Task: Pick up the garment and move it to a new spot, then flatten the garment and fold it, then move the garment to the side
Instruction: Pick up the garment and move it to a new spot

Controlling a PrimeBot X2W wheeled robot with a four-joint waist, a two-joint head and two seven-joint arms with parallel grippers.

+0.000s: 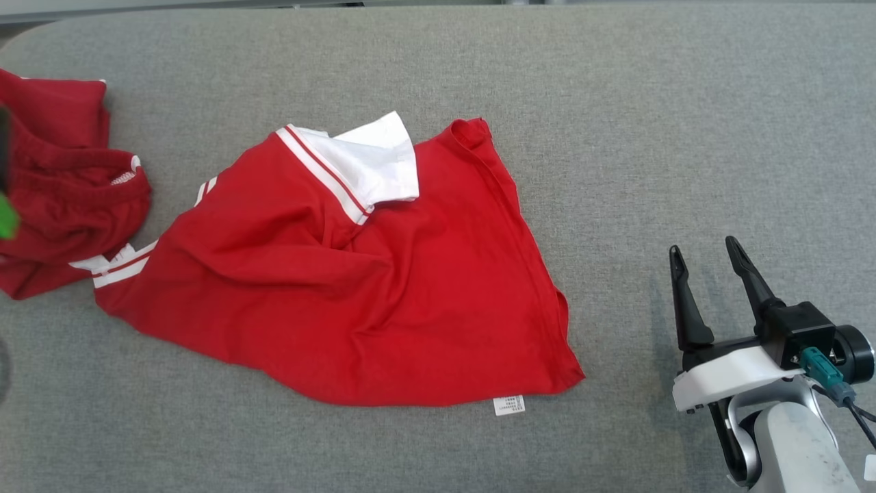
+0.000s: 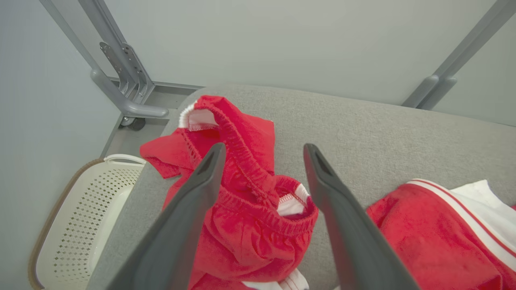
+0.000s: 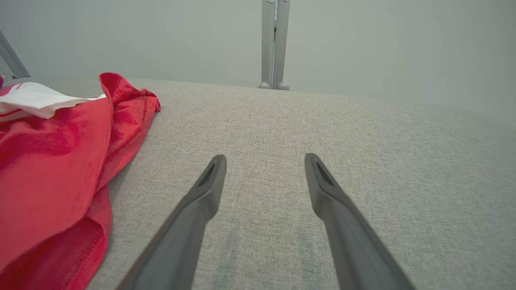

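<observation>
**A:** Head view?
**B:** A red polo shirt (image 1: 356,274) lies rumpled mid-table (image 1: 616,103), with red shorts (image 1: 68,185) bunched at the left. The right gripper (image 1: 703,245) is wide open and empty, well to the shirt's right.
**A:** Left wrist?
**B:** The left gripper (image 2: 265,147) is spread wide above the shorts, gripping nothing. A laundry basket (image 2: 80,201) sits beside the table.
**A:** Right wrist?
**B:** Fingers parted over bare table, with the shirt at that view's left.

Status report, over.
Left gripper open above red shorts; right gripper open over table. Red shirt crumpled mid-table, unfolded. Shorts bunched at its left edge.
</observation>
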